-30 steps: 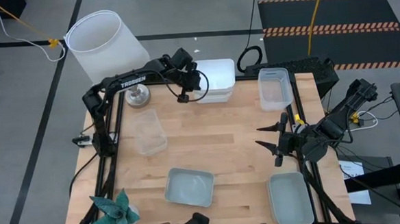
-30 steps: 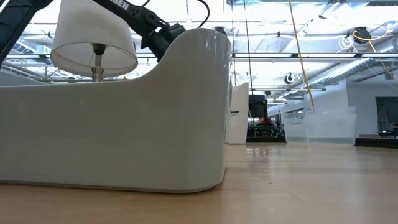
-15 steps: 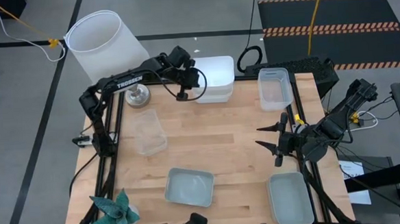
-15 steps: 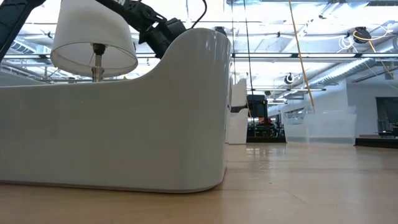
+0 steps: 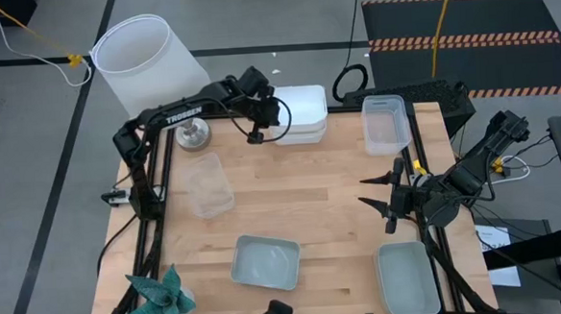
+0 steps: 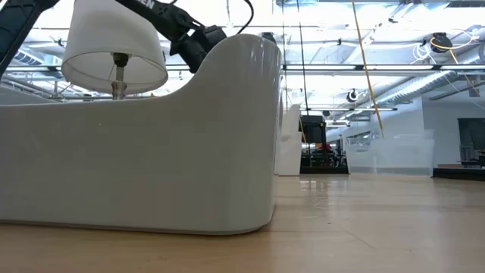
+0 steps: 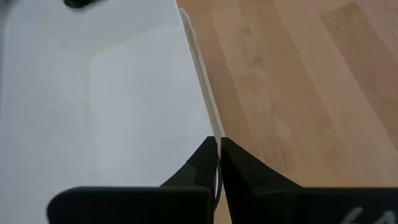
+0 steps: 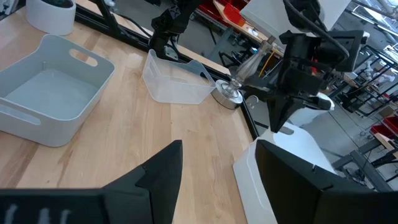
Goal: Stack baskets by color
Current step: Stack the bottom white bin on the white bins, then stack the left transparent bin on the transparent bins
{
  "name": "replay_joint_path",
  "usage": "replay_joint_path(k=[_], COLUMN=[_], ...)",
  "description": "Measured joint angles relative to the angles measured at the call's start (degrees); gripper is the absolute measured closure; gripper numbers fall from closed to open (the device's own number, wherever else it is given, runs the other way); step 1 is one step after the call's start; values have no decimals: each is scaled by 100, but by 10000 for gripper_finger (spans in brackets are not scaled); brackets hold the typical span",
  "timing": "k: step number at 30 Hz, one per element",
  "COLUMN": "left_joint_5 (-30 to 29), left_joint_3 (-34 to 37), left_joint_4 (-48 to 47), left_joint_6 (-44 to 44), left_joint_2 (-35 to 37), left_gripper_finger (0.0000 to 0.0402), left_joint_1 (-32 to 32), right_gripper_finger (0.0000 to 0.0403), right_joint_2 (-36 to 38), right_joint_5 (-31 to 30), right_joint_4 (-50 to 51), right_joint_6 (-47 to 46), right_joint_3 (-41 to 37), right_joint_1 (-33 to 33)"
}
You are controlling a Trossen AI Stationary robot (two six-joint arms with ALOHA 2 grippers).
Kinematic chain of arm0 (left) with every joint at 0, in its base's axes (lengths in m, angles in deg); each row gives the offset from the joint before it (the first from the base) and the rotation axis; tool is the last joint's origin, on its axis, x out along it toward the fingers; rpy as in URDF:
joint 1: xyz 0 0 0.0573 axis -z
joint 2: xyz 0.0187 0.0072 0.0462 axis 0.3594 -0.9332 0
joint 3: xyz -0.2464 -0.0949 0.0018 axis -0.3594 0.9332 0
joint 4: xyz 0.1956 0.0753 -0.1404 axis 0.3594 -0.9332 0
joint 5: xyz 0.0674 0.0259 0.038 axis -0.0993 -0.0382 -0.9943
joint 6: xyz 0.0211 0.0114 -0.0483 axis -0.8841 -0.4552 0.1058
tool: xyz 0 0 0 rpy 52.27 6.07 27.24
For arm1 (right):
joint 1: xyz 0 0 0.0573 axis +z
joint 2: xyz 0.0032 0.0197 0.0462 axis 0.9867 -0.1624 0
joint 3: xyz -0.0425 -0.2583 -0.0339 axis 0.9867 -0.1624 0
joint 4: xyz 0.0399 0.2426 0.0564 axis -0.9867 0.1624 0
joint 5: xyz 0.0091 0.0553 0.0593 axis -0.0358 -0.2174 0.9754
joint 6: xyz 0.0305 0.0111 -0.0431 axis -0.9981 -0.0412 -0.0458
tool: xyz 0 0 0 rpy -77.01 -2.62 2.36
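Left end effector (image 7: 217,163) pinches smooth opaque white basket (image 7: 93,93) wall—thin, round-cornered.

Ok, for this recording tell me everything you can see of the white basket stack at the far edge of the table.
The white basket stack sits at the table's far edge, between the lamp base and a clear basket. It is opaque white plastic, rectangular with rounded corners, upright, with layered rims showing more than one basket nested; the exact count is unclear. The left gripper is at its left side, fingers pinched shut on the thin rim, as the left wrist view shows. Nothing else touches it.
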Motion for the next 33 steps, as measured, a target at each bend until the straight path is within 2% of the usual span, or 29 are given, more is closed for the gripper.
replay_joint_path(k=[12,18,21,25,29,33], left_joint_5=[-197,-507,-788,-827,-920,-1012], left_joint_3=[0,0,0,0,0,-4], left_joint_4=[142,261,390,483,391,-13], left_joint_6=[134,226,436,884,1726,2087], left_joint_2=[-77,-73,-73,-45,197,853], left_gripper_finger=[375,305,262,225,222,247], left_joint_1=[48,53,82,174,458,1099], right_gripper_finger=[204,204,204,204,204,204], right_joint_2=[0,0,0,0,0,0], right_joint_5=[7,9,11,11,11,11], right_joint_4=[1,2,2,2,0,0], right_joint_6=[-3,-3,-16,-17,-20,-62], right_joint_3=[2,2,2,2,2,2], right_joint_1=[0,0,0,1,0,0])
